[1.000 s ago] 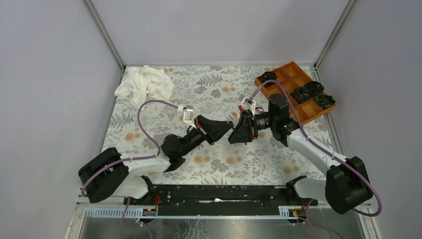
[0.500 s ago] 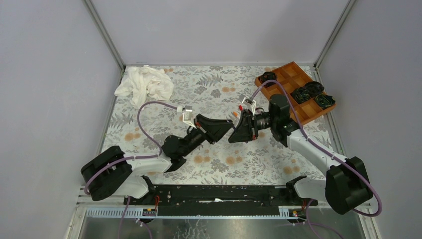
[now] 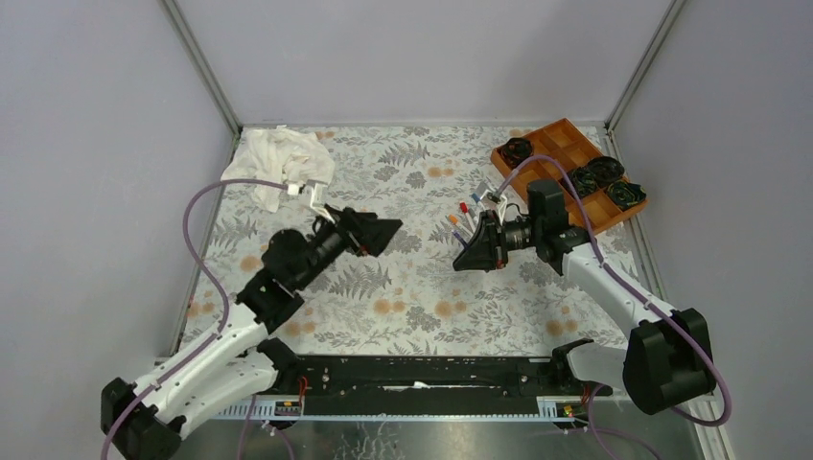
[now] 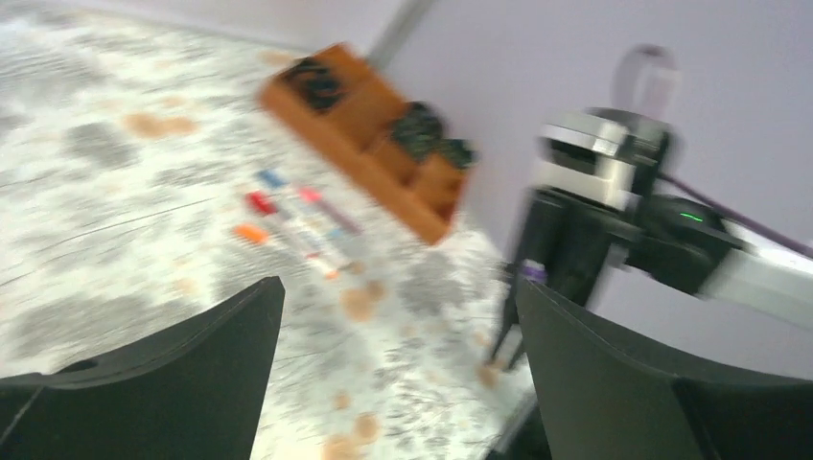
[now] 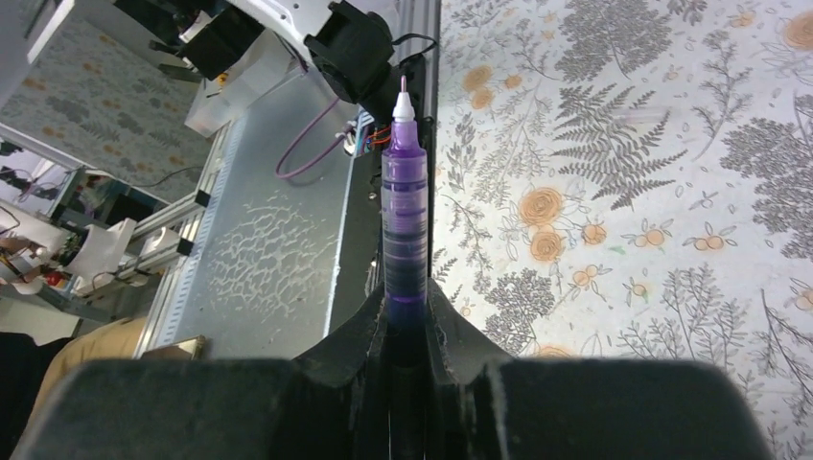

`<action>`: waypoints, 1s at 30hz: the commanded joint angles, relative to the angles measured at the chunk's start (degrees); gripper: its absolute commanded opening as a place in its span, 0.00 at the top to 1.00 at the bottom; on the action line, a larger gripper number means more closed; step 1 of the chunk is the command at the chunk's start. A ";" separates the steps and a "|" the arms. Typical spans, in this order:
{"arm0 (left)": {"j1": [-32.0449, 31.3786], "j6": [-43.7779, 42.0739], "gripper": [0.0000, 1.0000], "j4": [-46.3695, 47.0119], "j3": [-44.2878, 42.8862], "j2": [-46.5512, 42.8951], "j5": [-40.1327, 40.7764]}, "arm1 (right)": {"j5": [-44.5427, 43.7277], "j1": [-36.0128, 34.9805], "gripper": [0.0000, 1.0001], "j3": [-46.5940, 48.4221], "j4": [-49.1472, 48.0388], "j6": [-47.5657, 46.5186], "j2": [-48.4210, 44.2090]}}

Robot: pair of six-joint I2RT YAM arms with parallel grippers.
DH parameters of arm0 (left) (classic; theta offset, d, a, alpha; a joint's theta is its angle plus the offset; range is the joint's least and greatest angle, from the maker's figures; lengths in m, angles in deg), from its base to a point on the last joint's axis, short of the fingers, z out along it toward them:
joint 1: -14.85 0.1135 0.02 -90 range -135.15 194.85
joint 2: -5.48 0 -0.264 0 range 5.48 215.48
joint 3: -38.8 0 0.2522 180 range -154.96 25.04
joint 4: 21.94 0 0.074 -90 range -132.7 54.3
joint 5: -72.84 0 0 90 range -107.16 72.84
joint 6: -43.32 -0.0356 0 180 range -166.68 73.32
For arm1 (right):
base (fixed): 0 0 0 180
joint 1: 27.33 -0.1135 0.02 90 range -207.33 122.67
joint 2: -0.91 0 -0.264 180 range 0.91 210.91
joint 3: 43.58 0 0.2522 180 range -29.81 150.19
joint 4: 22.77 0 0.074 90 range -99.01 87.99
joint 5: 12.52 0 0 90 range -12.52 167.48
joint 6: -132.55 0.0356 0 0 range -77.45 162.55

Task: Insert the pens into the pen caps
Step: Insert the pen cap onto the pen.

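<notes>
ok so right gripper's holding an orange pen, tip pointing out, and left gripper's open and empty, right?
No. The pen in the right gripper is purple, not orange; the right wrist view shows it. Its tip points out, and the left gripper is open and empty.

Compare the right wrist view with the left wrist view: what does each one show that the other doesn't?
Only the right wrist: the purple pen up close, clamped in the right gripper, bare white tip pointing away, with the metal rail beyond. Only the left wrist: the open left gripper, the orange tray holding black rosettes, and loose pens and caps beside it. Both: the floral table cover. The left wrist also catches the held pen, though only as a blurred purple speck.
</notes>
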 commanded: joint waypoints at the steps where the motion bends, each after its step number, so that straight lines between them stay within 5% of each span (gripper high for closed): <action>1: 10.54 -5.60 0.06 -41.55 -11.19 6.90 -4.18 | -1.40 1.40 1.00 2.81 5.94 -6.95 -1.28; 4: 13.98 -10.94 0.13 -54.15 -19.91 18.30 -3.04 | -1.29 2.66 1.00 2.77 6.21 -7.04 -1.25; 13: 14.62 -27.66 0.38 -68.39 -34.40 42.63 1.82 | -0.78 4.69 1.00 3.65 9.95 -9.92 -0.69; 18: 14.62 -29.56 0.42 -67.63 -34.76 48.82 5.22 | 0.00 4.96 1.00 4.16 10.84 -10.53 0.04; 21: 14.64 -29.47 0.56 -67.50 -35.49 52.39 6.30 | 0.20 5.01 1.00 4.09 10.92 -10.47 -0.01; 30: 14.62 -30.58 0.62 -67.24 -37.29 58.72 5.70 | 0.60 5.22 1.00 4.00 10.93 -10.34 -0.22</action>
